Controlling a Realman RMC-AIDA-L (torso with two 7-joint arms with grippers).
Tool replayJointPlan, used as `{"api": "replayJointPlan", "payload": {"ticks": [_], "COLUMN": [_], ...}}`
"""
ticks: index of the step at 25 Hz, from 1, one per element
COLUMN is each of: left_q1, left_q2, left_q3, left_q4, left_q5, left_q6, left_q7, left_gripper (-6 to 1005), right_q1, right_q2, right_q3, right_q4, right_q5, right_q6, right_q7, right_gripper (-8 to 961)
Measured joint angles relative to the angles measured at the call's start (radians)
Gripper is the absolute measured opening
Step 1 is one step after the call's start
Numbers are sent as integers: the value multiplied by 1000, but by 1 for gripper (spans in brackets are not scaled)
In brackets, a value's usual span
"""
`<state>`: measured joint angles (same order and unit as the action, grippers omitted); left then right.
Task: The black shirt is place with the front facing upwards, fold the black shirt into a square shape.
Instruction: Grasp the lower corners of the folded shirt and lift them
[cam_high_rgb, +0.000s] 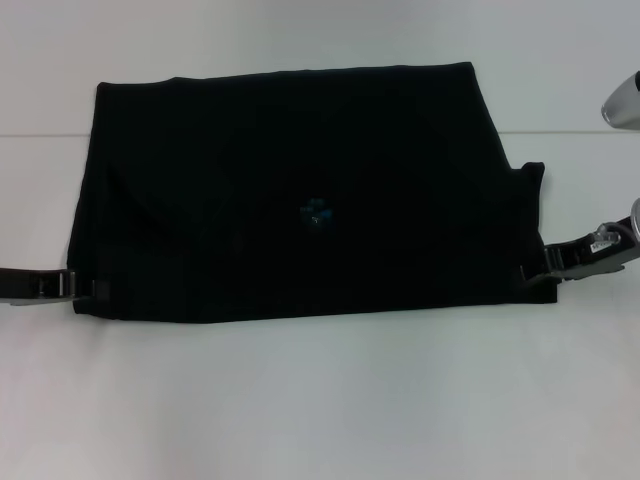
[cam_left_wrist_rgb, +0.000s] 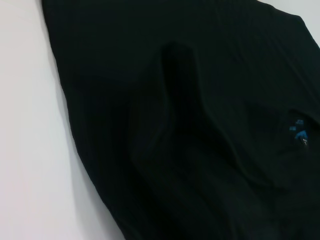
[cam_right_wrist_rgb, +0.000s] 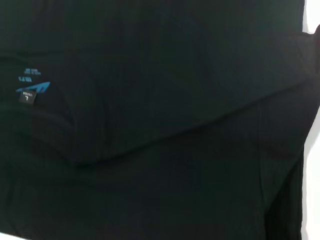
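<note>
The black shirt (cam_high_rgb: 300, 190) lies on the white table (cam_high_rgb: 320, 400) as a wide rectangle, its small blue neck label (cam_high_rgb: 318, 210) showing near the middle. My left gripper (cam_high_rgb: 85, 288) sits low at the shirt's near left corner, touching its edge. At the near right corner my right gripper (cam_high_rgb: 535, 268) reaches just over the cloth's edge. In the left wrist view the shirt (cam_left_wrist_rgb: 175, 125) rises in a soft ridge, with the label (cam_left_wrist_rgb: 298, 131) at one side. The right wrist view is filled by layered cloth (cam_right_wrist_rgb: 175, 125) and the label (cam_right_wrist_rgb: 31, 90).
A part of my right arm (cam_high_rgb: 622, 100) shows at the right edge. A faint seam (cam_high_rgb: 40, 135) crosses the table under the shirt. Bare white table lies in front of the shirt and on both sides.
</note>
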<state>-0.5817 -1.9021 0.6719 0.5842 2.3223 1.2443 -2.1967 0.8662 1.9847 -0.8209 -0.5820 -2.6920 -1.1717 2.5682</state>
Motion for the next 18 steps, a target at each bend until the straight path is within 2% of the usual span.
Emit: {"api": "replayJointPlan", "payload": {"ticks": [9, 14, 18], "left_q1": [-1, -4, -11], "left_q2": [0, 5, 16], "left_q3": [-6, -11, -8], "left_q4": [-1, -4, -5], "left_q5": [-1, 4, 7], "left_q6": [10, 29, 82], "left_q7": [0, 0, 0], "left_gripper": [57, 60, 62], "right_q1": [1, 5, 7], "right_q2": [2, 0, -10], "right_q3": [-4, -4, -3], "right_q4": [-1, -1, -13], "right_q5": [0, 0, 5], "right_q6": [1, -9, -50], "right_q7": [0, -6, -25], "right_gripper": [187, 112, 51]}}
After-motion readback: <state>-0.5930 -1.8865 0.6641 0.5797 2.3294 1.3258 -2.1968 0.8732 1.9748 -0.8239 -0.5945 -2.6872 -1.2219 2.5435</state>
